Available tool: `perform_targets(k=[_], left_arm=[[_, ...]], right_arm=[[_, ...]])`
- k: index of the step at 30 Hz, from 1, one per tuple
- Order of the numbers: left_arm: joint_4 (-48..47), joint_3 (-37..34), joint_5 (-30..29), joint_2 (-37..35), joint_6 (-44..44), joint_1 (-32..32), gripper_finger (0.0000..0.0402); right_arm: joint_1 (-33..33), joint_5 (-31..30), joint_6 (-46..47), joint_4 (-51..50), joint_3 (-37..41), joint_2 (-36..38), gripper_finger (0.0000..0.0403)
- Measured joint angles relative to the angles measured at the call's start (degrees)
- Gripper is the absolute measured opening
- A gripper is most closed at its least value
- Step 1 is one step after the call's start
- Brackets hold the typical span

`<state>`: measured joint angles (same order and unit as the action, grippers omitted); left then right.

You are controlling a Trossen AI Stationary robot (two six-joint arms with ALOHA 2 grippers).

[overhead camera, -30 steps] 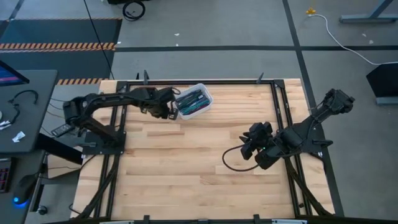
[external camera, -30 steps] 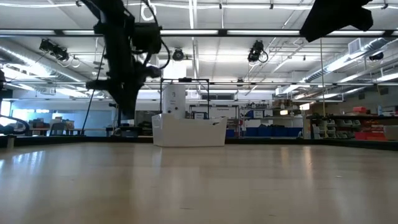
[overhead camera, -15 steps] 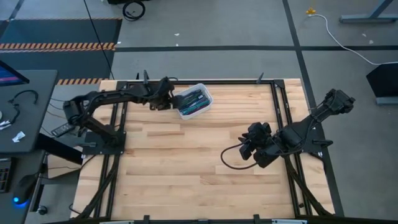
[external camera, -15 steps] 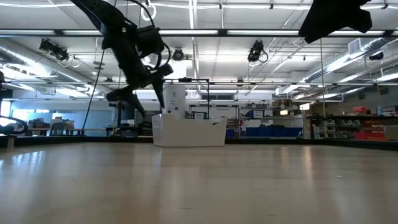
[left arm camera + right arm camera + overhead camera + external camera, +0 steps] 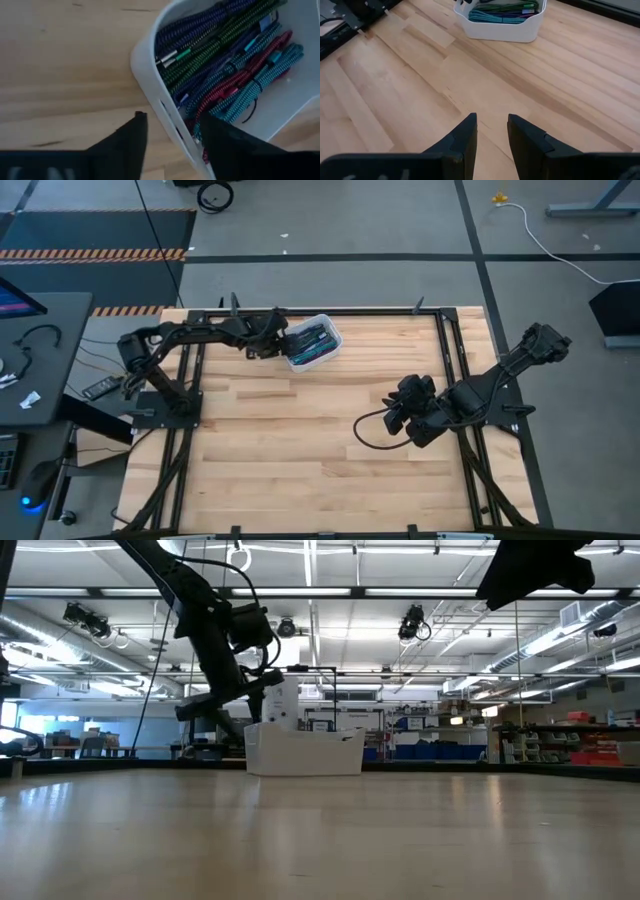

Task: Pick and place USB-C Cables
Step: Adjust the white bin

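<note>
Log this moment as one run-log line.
left gripper: open, empty, straddling white plastic bin wall | braided USB-C cables: in bin | right gripper: open, empty, waiting over wooden table

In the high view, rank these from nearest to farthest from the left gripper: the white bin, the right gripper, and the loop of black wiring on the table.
1. White bin: right beside the left gripper, at the table's far edge.
2. Black wiring loop: mid-table, toward the right arm.
3. Right gripper: right of centre, just past the loop; these two are nearly level.
</note>
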<state>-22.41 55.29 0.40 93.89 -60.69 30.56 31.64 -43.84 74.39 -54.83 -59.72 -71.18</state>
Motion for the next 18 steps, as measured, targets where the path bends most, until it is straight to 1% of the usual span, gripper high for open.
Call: perform_targets(k=[8, 11, 13, 15, 18], left_arm=[[3.1, 0.0, -0.3, 0.0, 3.0, 3.3, 0.0057], [4.3, 0.0, -0.1, 0.0, 5.1, 4.3, 0.0016], [4.7, 0.1, 0.4, 0.1, 6.2, 5.0, 0.001], [4.2, 0.9, 0.7, 0.1, 6.3, 5.6, 0.0014], [4.5, 1.7, -0.7, 0.1, 5.9, 6.4, 0.0018]], right_arm=[[0.0, 0.0, 0.0, 0.1, 0.0, 0.0, 0.0113], [0.0, 0.0, 0.0, 0.0, 0.0, 0.0, 0.0113], [0.0, 0.0, 0.0, 0.0, 0.0, 0.0, 0.0113], [0.0, 0.0, 0.0, 0.0, 0.0, 0.0, 0.0113], [0.0, 0.0, 0.0, 0.0, 0.0, 0.0, 0.0113]])
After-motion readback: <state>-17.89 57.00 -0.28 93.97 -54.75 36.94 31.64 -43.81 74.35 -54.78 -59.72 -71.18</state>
